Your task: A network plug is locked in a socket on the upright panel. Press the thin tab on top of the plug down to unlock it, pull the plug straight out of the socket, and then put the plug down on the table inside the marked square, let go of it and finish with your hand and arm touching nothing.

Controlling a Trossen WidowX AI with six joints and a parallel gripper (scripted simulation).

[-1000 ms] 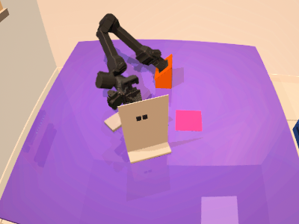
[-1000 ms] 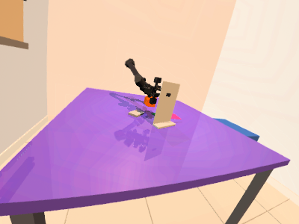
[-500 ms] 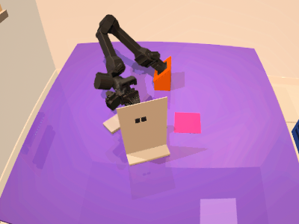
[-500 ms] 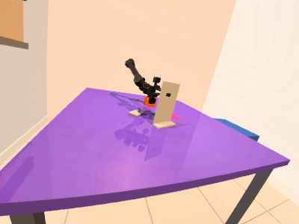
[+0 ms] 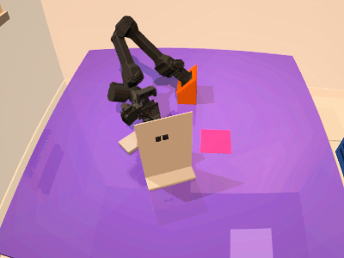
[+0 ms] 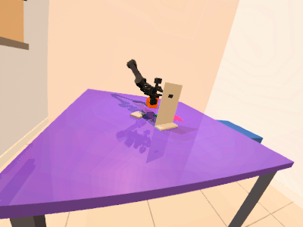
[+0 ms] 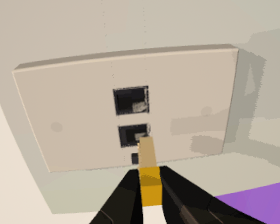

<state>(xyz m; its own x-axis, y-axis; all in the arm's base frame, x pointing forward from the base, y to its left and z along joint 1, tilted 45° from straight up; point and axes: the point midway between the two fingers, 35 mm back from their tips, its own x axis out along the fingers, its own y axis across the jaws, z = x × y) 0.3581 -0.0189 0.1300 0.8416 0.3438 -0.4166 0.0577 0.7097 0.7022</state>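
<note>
In the wrist view my gripper [image 7: 149,176] is shut on the yellow network plug [image 7: 150,188]. The plug's tan front part and tab [image 7: 146,153] point at the lower socket [image 7: 131,136] of the beige upright panel [image 7: 75,110] [image 5: 165,155] [image 6: 169,106]. I cannot tell whether the tip is still inside it. The upper socket [image 7: 131,100] is empty. In the top view the gripper [image 5: 148,111] is right behind the panel, and the plug is hidden there. The pink marked square [image 5: 216,141] [image 6: 178,118] lies on the table to the panel's right.
An orange wedge [image 5: 187,88] [image 6: 151,102] stands behind the panel beside the arm. A flat tan plate [image 5: 128,144] [image 6: 137,114] lies under the gripper. A blue object [image 5: 340,155] [image 6: 242,130] is off the table's right edge. A pale rectangle [image 5: 251,242] marks the table's front.
</note>
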